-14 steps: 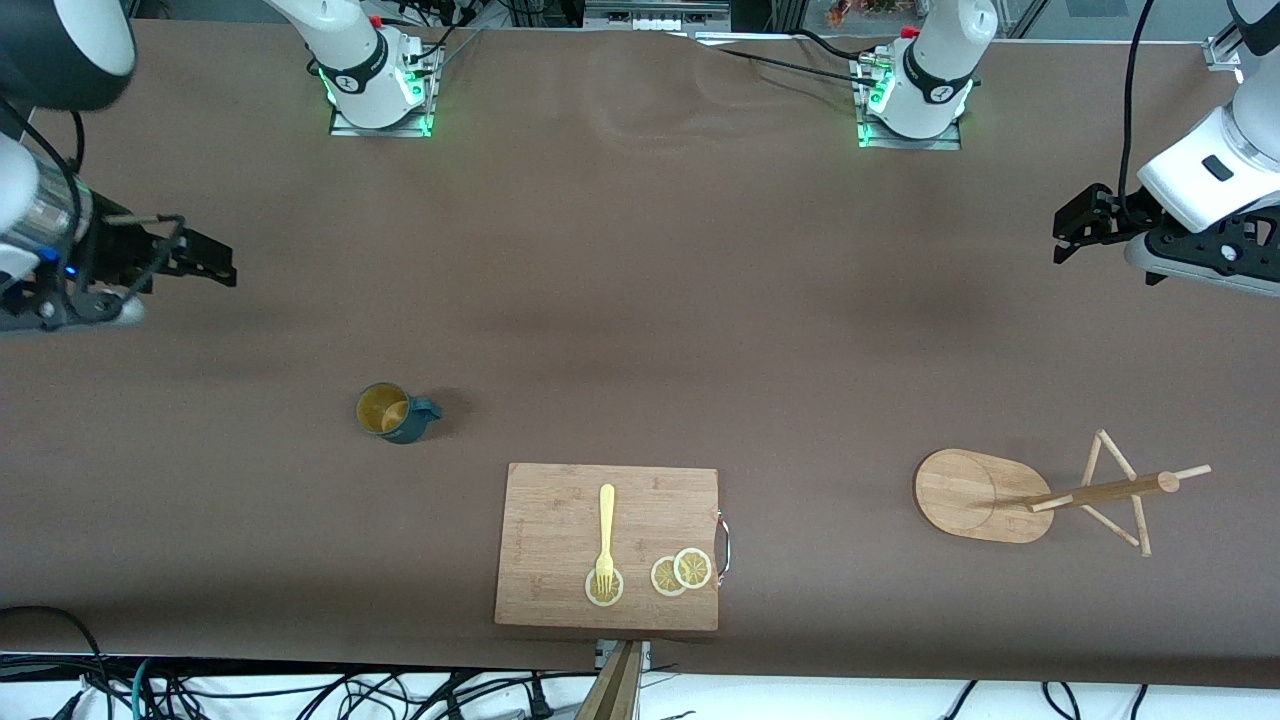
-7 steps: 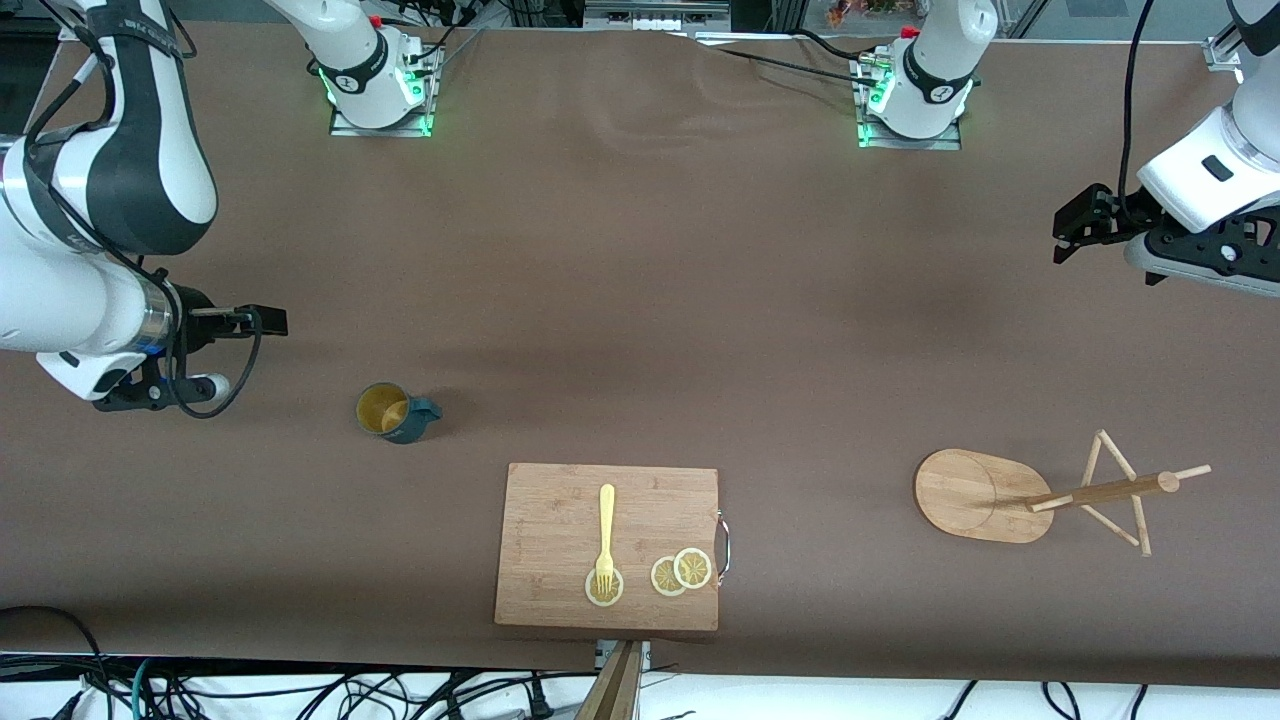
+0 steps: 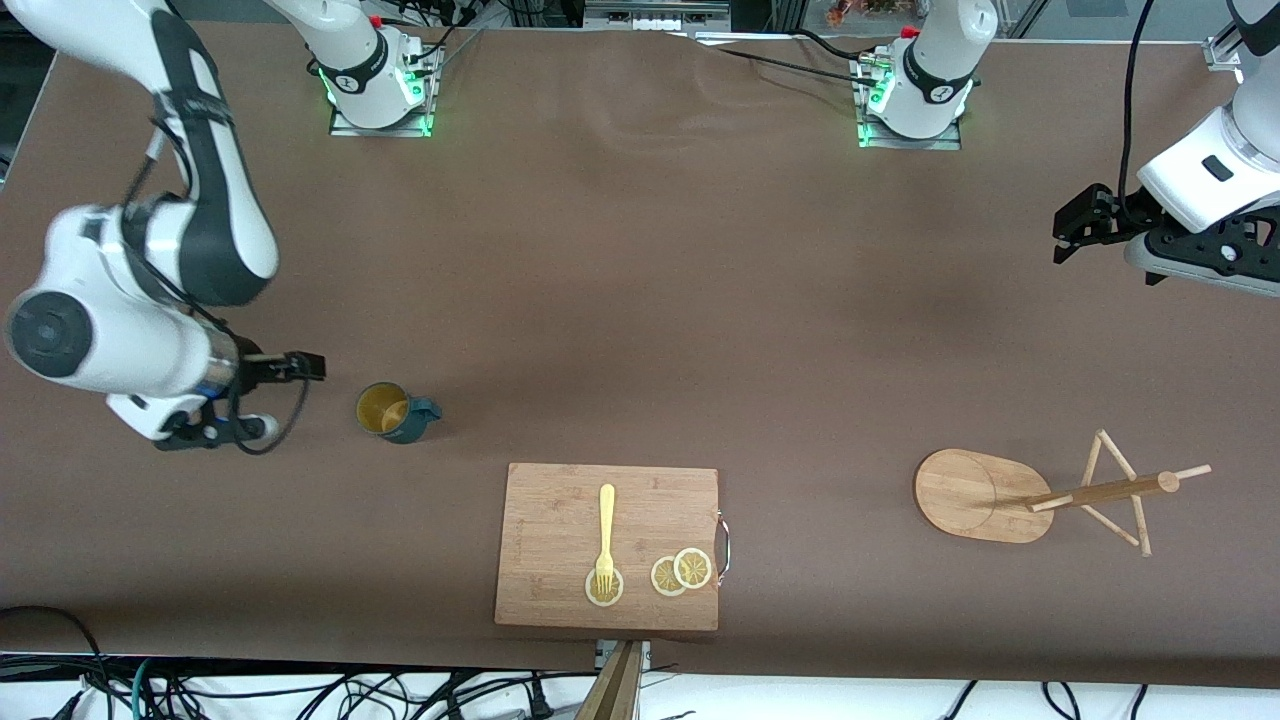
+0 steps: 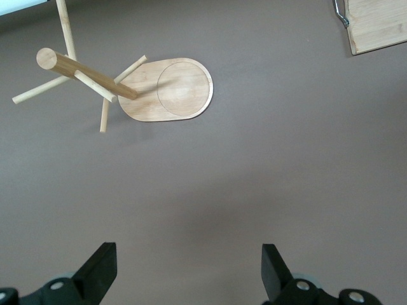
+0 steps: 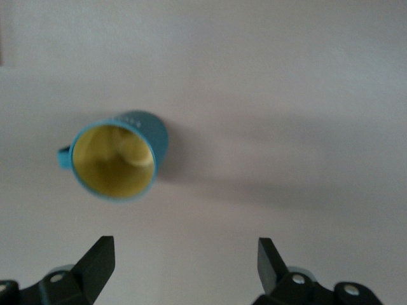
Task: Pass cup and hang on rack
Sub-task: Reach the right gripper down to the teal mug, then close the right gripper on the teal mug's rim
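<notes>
The dark teal cup (image 3: 395,412) stands upright on the brown table, yellow inside showing, its handle pointing toward the left arm's end. It also shows in the right wrist view (image 5: 117,162). My right gripper (image 3: 300,368) is open and empty over the table just beside the cup, toward the right arm's end; in its own view (image 5: 184,267) the cup lies ahead of the jaws, off to one side. The bamboo rack (image 3: 980,495) stands at the left arm's end and shows in the left wrist view (image 4: 165,89). My left gripper (image 3: 1075,225) (image 4: 189,273) waits open and empty.
A rectangular bamboo cutting board (image 3: 560,500) lies near the front edge, between cup and rack, with a yellow fork (image 3: 605,530) and lemon slices (image 3: 680,572) on it. Its corner shows in the left wrist view (image 4: 378,25).
My right arm has swung in from the table's end and brought its open gripper close beside the cup. The cup, the rack and the left arm have not moved.
</notes>
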`<state>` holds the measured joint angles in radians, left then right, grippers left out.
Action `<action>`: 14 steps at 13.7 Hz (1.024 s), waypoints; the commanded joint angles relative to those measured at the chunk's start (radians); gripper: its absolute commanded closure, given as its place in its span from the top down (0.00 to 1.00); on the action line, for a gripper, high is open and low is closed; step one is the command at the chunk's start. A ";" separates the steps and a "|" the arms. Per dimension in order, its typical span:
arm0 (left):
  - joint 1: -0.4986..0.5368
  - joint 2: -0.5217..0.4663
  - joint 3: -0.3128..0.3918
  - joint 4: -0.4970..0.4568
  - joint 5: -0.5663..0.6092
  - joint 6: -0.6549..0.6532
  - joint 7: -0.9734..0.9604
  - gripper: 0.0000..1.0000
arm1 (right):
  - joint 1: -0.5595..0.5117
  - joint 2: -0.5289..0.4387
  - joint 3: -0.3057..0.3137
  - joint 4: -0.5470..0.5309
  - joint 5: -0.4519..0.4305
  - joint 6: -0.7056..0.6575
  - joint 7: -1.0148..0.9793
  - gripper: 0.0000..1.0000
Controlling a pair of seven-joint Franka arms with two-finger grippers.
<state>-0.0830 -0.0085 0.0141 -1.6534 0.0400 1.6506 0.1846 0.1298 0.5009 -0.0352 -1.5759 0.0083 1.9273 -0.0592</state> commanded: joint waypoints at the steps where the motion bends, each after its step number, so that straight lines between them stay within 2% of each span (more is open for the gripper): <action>1: -0.003 -0.014 0.006 -0.008 0.009 0.000 0.024 1.00 | 0.019 0.043 0.001 -0.013 0.015 0.091 -0.001 0.99; 3: -0.003 -0.014 0.006 -0.008 0.009 0.000 0.024 1.00 | 0.024 0.080 0.001 -0.015 0.056 0.142 -0.001 0.99; 8: -0.003 -0.014 0.006 -0.008 0.009 -0.002 0.023 1.00 | 0.034 0.093 0.001 -0.096 0.058 0.235 -0.001 0.98; 10: -0.003 -0.016 0.006 -0.008 0.009 -0.005 0.022 1.00 | 0.034 0.093 0.001 -0.130 0.059 0.277 -0.001 0.85; 14: -0.003 -0.014 0.006 -0.008 0.009 -0.008 0.022 1.00 | 0.034 0.093 0.001 -0.131 0.062 0.280 -0.001 0.37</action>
<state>-0.0830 -0.0085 0.0141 -1.6534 0.0400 1.6492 0.1846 0.1623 0.6121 -0.0347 -1.6856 0.0527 2.1918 -0.0571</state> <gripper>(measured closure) 0.000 0.357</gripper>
